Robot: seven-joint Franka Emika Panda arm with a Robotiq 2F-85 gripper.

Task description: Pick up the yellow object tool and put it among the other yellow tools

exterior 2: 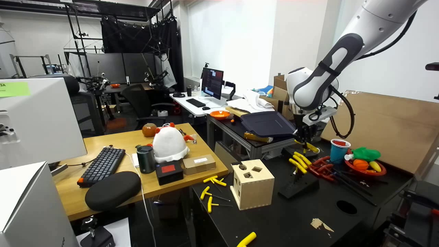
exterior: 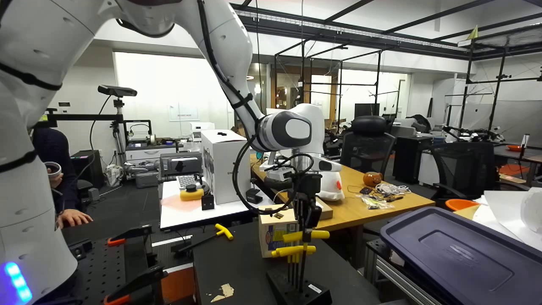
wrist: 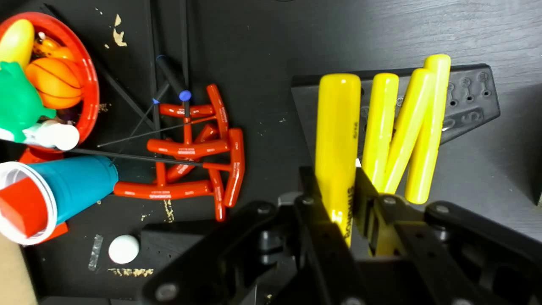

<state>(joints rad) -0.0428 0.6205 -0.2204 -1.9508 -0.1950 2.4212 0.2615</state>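
Observation:
My gripper [wrist: 337, 179] is shut on the handle of a yellow tool [wrist: 337, 127]. In both exterior views the gripper [exterior: 307, 224] [exterior 2: 304, 139] holds this yellow tool [exterior: 317, 235] [exterior 2: 311, 147] with its handle level. Its shaft points down at a black stand [exterior: 296, 294]; I cannot tell whether its tip is in a hole. Other yellow tools [wrist: 383, 123] stand upright in the stand [wrist: 470, 97], handles close together right of the held one and lower. They also show in both exterior views [exterior: 292, 252] [exterior 2: 299, 162]. More yellow tools [exterior 2: 205, 192] lie loose beside the wooden box.
The pale wooden box [exterior 2: 255, 192] stands near the stand. Red-handled tools [wrist: 182, 148], a blue cup [wrist: 74, 180] and a red bowl of toys [wrist: 89, 84] lie to the other side. Another yellow-handled tool [exterior: 224, 231] lies near the table edge.

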